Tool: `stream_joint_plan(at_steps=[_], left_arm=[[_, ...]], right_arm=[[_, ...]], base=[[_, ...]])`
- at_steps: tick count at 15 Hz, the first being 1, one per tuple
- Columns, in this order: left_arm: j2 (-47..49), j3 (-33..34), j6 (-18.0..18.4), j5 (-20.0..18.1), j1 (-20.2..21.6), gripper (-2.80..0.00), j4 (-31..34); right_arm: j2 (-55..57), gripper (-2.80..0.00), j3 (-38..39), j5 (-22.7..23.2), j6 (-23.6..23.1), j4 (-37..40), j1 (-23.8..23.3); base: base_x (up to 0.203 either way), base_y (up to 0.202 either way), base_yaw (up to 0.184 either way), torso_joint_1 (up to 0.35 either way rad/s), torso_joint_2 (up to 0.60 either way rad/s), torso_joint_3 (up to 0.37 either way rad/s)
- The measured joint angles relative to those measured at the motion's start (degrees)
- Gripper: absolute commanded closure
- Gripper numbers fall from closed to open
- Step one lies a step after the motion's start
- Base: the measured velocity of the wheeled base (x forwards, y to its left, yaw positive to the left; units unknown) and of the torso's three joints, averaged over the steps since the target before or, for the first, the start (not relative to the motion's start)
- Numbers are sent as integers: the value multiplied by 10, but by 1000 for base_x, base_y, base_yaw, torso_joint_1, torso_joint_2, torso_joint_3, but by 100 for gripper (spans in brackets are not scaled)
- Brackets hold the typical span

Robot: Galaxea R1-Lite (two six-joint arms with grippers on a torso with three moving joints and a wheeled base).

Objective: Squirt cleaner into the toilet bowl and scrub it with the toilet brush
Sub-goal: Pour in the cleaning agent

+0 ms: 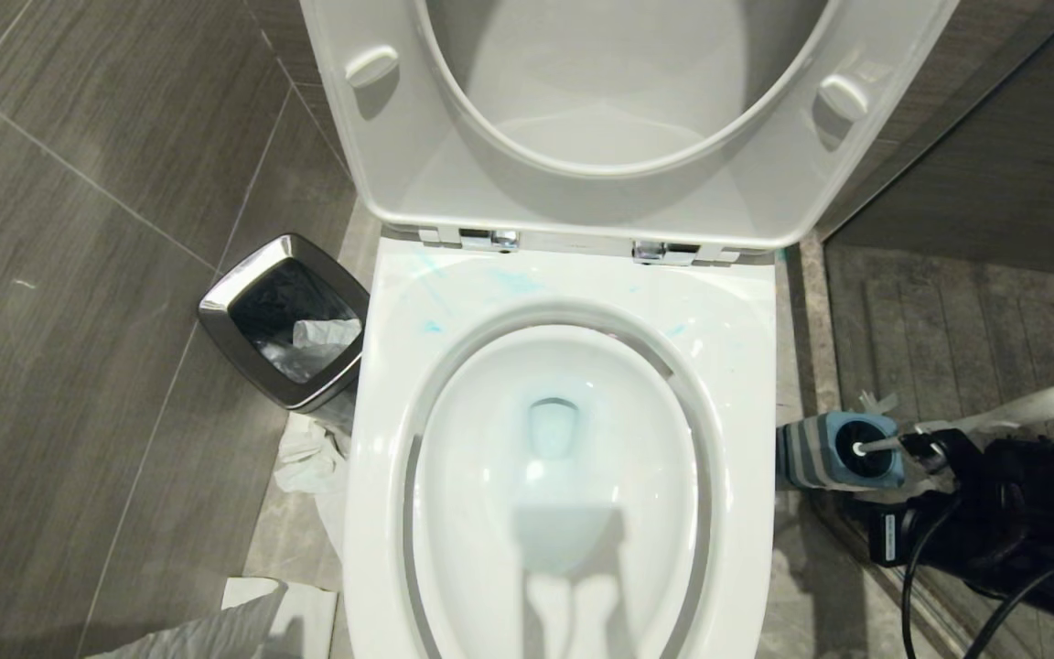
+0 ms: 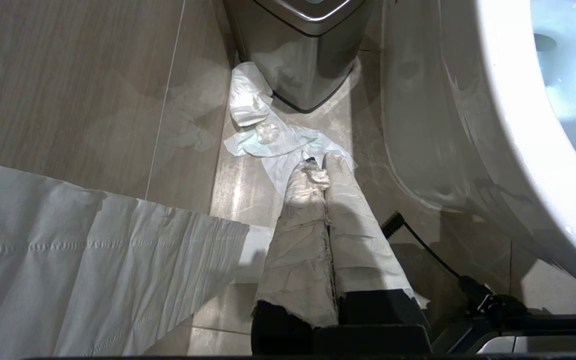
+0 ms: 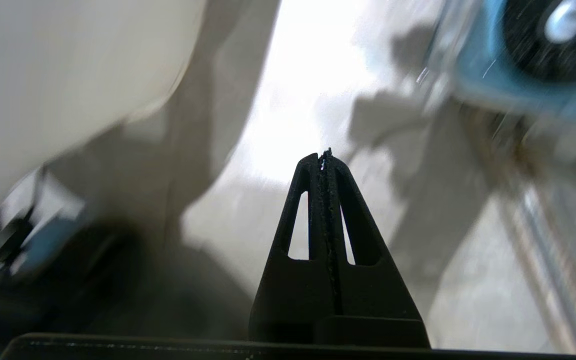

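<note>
Turquoise streaks of the cleaner (image 1: 509, 279) can be seen smeared across the back of the rim, and the water down in the toilet bowl (image 1: 381, 476) is tinted pale blue, so the squirting part looks done already. Seat and lid are flipped up.

Scrubbing doesn't look started, though that's only judged from how things sit. The toilet brush (image 1: 1016, 412) is parked in its blue holder (image 1: 843, 450) on the floor on the robot's right side of the bowl, handle leaning outward away from the toilet. The right gripper (image 3: 324, 156) is seen beside that holder with its jaws pressed flat together and nothing pinched between them, so the handle isn't held. A fresh grab with spread jaws would probably be needed before any brushing happens.

The left gripper (image 2: 318, 172) is hung low on the other side, paper-wrapped fingers closed against each other, pointed at crumpled tissue (image 2: 268, 132) on the floor by the chrome-rimmed bin (image 1: 285, 320). It looks idle.
</note>
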Motion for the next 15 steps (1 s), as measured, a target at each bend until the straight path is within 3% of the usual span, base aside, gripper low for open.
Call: stream_joint_plan(at_steps=[1,2,5,7,15], left_arm=[[0,0,0,0,0,0,0],[0,0,0,0,0,0,0],[0,0,0,0,0,0,0],[0,0,0,0,0,0,0],[0,0,0,0,0,0,0]], right_arm=[[32,0,-4,0,-1,-52,-4],[60,-280,-9,-1,-3,-98,-5],[154,-280,-30,-2,-14,-252,-8],[199,-280,-63,-1,-18,-312,-5],[265,-280,-175,-5,-23,-318,25]], base=[[0,0,0,0,0,0],[0,0,0,0,0,0],[0,0,0,0,0,0],[0,0,0,0,0,0],[0,0,0,0,0,0]])
